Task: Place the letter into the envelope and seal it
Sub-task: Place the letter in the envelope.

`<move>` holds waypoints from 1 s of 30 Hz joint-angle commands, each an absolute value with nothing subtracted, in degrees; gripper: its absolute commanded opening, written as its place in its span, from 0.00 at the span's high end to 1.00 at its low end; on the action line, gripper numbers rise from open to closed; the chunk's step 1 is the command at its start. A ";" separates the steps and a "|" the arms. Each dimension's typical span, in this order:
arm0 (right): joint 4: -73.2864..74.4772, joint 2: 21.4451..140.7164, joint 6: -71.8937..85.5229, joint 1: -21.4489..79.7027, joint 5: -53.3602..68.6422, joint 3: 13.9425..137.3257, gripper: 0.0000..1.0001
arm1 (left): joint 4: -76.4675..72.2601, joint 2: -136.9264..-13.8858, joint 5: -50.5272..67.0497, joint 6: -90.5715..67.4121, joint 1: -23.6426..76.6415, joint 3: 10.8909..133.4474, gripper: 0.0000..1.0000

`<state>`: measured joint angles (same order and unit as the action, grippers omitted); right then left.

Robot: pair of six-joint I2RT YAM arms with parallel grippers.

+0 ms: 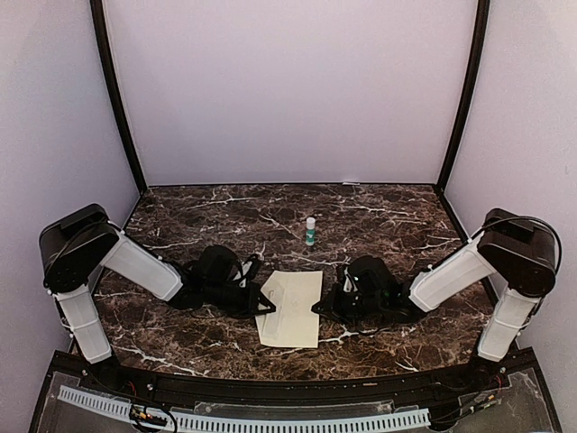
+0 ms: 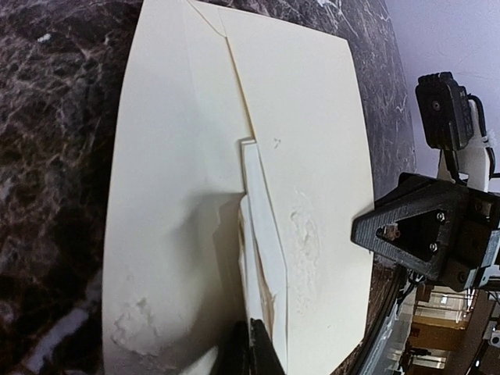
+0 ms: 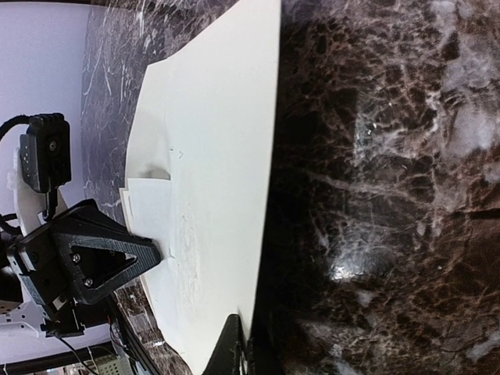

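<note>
I'd ease the letter fully into the envelope with the left gripper, right gripper pinning the envelope's right edge; the left is closed, the right nearly so.

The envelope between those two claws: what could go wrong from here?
A white strip of the letter pokes out along a fold of the envelope; pushing on might crease or jam it. The envelope looks wrinkled near the left gripper, so more pressing could tear it. The glue stick stands upright behind the envelope, and a reaching arm might knock it over.
</note>
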<state>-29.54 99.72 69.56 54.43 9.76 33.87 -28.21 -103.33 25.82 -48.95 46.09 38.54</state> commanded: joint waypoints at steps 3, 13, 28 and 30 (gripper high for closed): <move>-30.77 101.14 69.35 55.72 11.03 35.73 0.97 | -29.97 -105.11 25.54 -49.75 48.01 41.17 1.00; -28.16 99.25 68.63 55.72 9.54 35.38 0.93 | -22.86 -104.68 21.55 -46.18 48.84 44.40 0.99; -7.14 86.62 63.30 55.71 -1.31 36.62 0.48 | -4.27 -94.64 13.02 -37.38 49.07 48.15 0.48; -5.40 85.26 62.73 55.73 -1.84 36.54 0.46 | -2.99 -93.73 12.71 -37.14 49.20 48.30 0.45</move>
<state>-11.68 88.09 64.60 55.42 2.22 35.42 -9.08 -97.38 15.35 -39.86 48.84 46.85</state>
